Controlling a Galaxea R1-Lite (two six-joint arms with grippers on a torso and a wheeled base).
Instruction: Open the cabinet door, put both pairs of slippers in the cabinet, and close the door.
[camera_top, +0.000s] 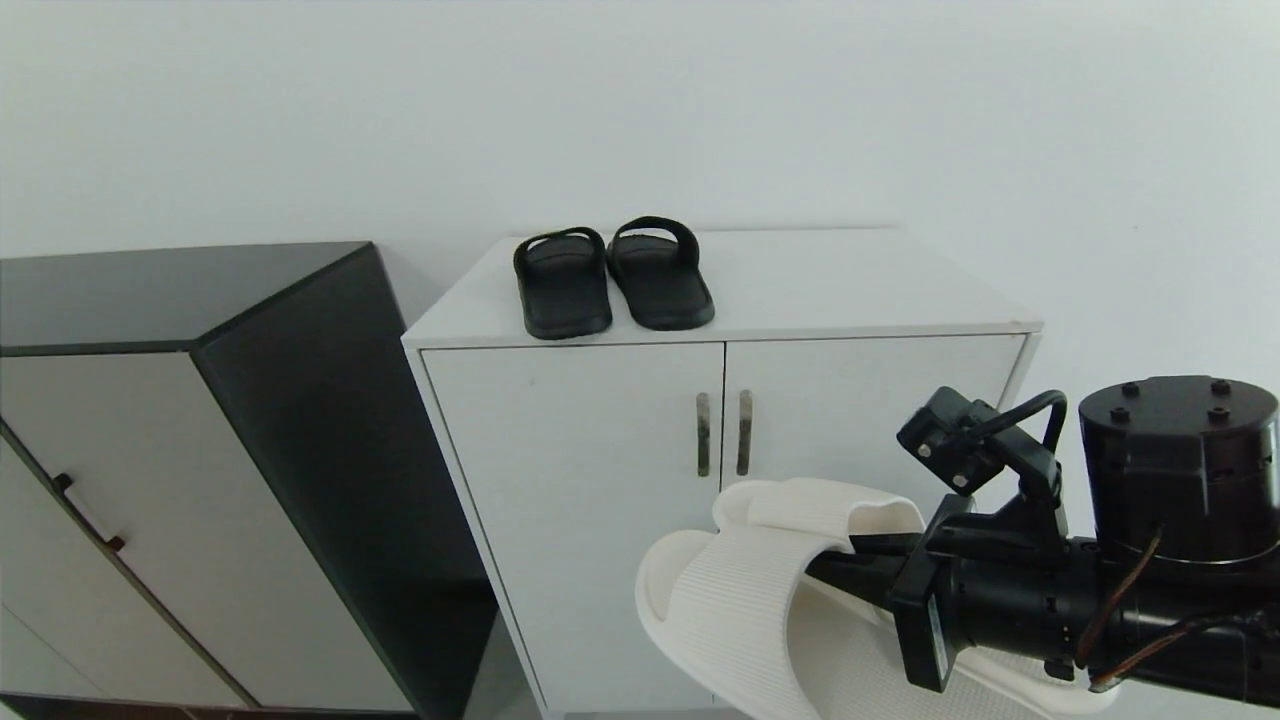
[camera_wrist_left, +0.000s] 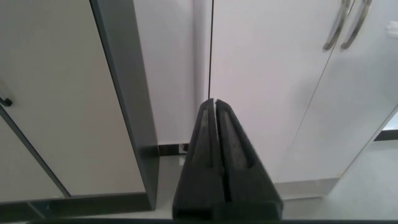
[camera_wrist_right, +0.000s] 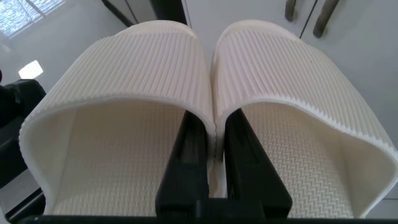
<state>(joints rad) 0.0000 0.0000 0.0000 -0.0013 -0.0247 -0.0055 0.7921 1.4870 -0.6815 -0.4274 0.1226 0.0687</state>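
White wall, white cabinet (camera_top: 590, 520) doors closed | black slippers (camera_top: 562, 285) on top, left | right pincer (camera_wrist_right: 216, 143) grasping white slippers (camera_top: 740, 600) (inner walls pinched together) near doors | left pincer (camera_wrist_left: 214, 109) clenched, empty

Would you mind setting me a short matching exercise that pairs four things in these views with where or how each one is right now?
Things:
1. black slippers
2. white slippers
3. cabinet doors
4. left gripper

Places or states:
A. jaws shut, holding nothing
B. on top of the white cabinet
C. held by the right gripper
D. both closed

Pairs: 1-B, 2-C, 3-D, 4-A
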